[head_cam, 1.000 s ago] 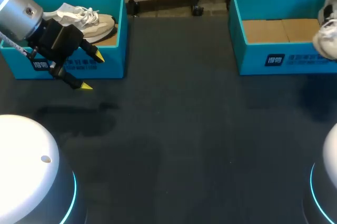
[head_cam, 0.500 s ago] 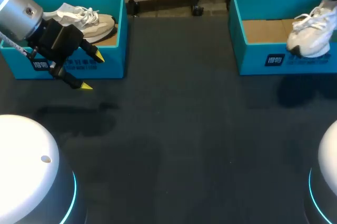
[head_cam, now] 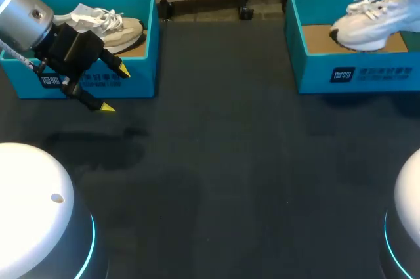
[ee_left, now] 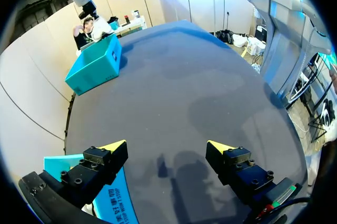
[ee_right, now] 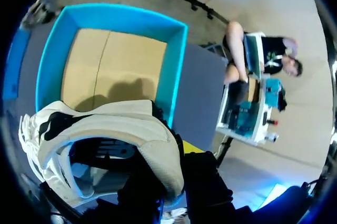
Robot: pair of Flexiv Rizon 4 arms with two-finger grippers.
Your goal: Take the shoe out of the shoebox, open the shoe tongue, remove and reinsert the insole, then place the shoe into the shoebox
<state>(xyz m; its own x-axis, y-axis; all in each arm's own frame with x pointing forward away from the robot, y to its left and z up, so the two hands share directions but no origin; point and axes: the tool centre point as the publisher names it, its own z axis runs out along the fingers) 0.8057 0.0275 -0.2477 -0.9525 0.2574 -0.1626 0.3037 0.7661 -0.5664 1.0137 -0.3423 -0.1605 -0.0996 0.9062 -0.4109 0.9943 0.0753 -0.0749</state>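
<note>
The left gripper [ee_left: 167,146] is hanging over the dark table [ee_left: 184,76], its yellow-tipped fingers standing wide apart. A teal shoebox [ee_left: 115,203] is sitting just beside one finger. A second shoebox [ee_left: 95,63] is resting at the table's far end, with a white shoe [ee_left: 95,28] hovering just above it.

- The white shoe [head_cam: 367,20] runs off the head view's right edge at its heel — what holds it lies past that edge.
- The right shoebox [head_cam: 315,72] is cut by the same edge.
- In the right wrist view, the shoe's heel covers my right gripper [ee_right: 171,166]; its tips barely show.
- My left arm [head_cam: 39,23] hides part of the left shoebox [head_cam: 146,62] and the second shoe [head_cam: 125,29].
- In the left wrist view, the right shoebox is too small to tell its contents.
</note>
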